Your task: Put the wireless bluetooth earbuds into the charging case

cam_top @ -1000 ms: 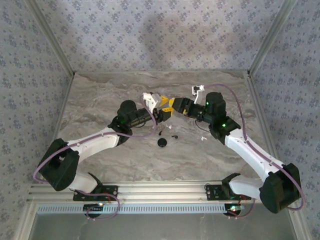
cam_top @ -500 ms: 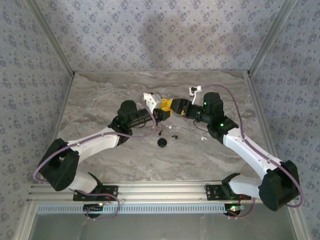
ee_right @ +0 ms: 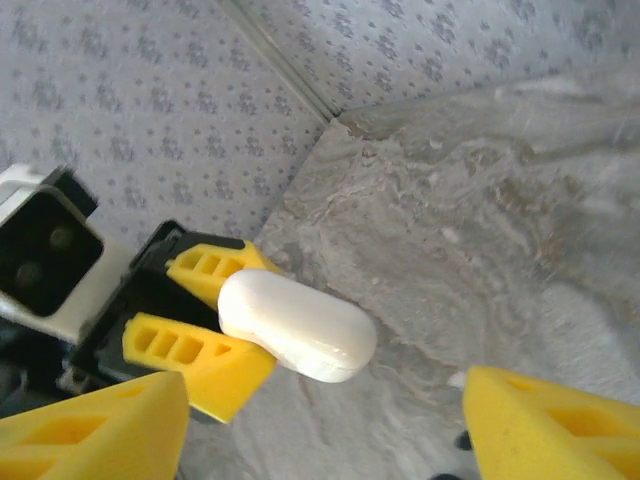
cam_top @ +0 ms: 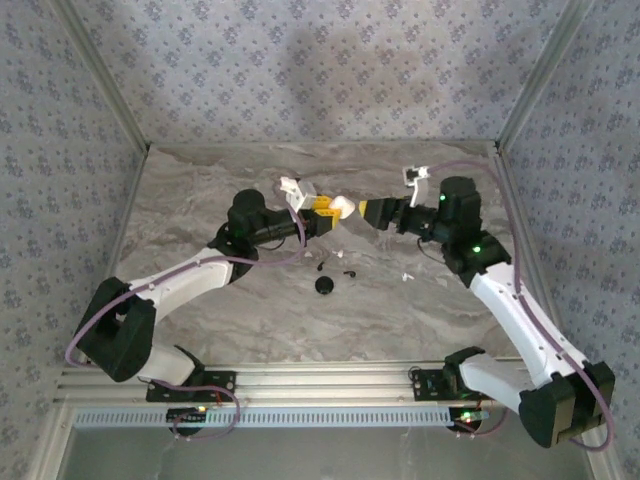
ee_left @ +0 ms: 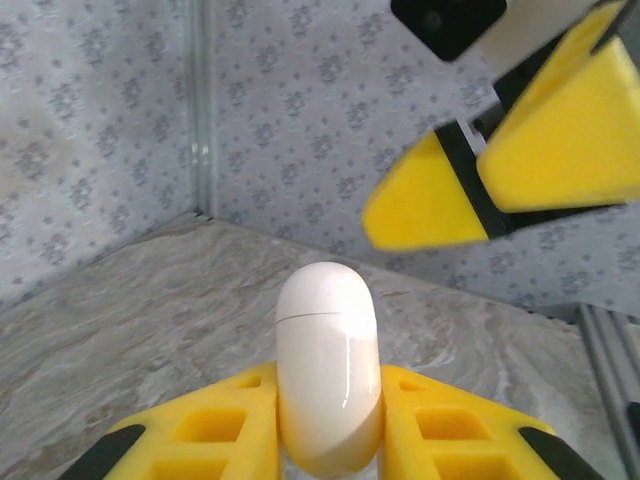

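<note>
Two earbuds (cam_top: 349,272) are left lying as the case (ee_left: 328,370), released by the wide right gripper (cam_top: 370,210), is clamped by the left gripper (cam_top: 330,208).

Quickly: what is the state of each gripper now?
Left gripper: closed, holding the white charging case.
Right gripper: open, holding nothing.

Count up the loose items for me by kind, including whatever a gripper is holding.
White charging case, closed, held in the left gripper: 1
Black earbuds, lying on the table: 2
Round black piece, on the table: 1
Small white pieces, on the table: 2
Total: 6
</note>
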`<state>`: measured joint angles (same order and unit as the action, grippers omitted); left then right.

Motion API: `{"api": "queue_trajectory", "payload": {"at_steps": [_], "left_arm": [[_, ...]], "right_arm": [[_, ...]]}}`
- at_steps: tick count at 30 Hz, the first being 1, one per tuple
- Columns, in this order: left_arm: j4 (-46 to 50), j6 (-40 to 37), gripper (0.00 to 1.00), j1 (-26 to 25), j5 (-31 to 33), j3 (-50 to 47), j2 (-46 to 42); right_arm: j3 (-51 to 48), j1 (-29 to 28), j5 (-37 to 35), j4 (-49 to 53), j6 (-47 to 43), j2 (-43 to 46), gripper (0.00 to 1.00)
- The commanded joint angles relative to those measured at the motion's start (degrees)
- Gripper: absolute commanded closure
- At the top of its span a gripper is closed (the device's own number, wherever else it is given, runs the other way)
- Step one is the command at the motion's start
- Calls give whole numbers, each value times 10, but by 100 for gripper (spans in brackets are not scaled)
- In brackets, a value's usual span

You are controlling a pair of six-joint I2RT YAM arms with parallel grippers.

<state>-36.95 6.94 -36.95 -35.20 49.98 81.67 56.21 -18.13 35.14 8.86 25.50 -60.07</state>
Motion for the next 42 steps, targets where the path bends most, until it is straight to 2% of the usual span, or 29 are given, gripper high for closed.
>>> {"api": "queue_trajectory", "payload": {"at_steps": [1,7,9,14,22,27,35,38,42], "left_arm": [[-9,18,75,2,-77,31,1],[-18,37,76,4,-151,49,4],[-17,38,75,4,-172,54,5],[-14,26,75,5,-204,62,-4],[-6,12,75,4,-212,64,-14],[-18,19,75,5,-208,61,-16],[-33,32,76,5,-200,60,-19],[-41,41,76,5,-195,60,-19],[-44,48,76,4,-193,61,-18]], "right_arm": [[47,36,113,133,-179,3,31],[109,92,269,215,-415,-32,41],[135,92,290,247,-491,-45,44],[197,77,316,330,-589,-97,46],[245,20,308,391,-654,-164,45],[264,13,324,415,-673,-190,47],[275,17,325,444,-698,-199,66],[275,15,316,446,-699,-200,69],[277,13,302,450,-704,-199,80]]}}
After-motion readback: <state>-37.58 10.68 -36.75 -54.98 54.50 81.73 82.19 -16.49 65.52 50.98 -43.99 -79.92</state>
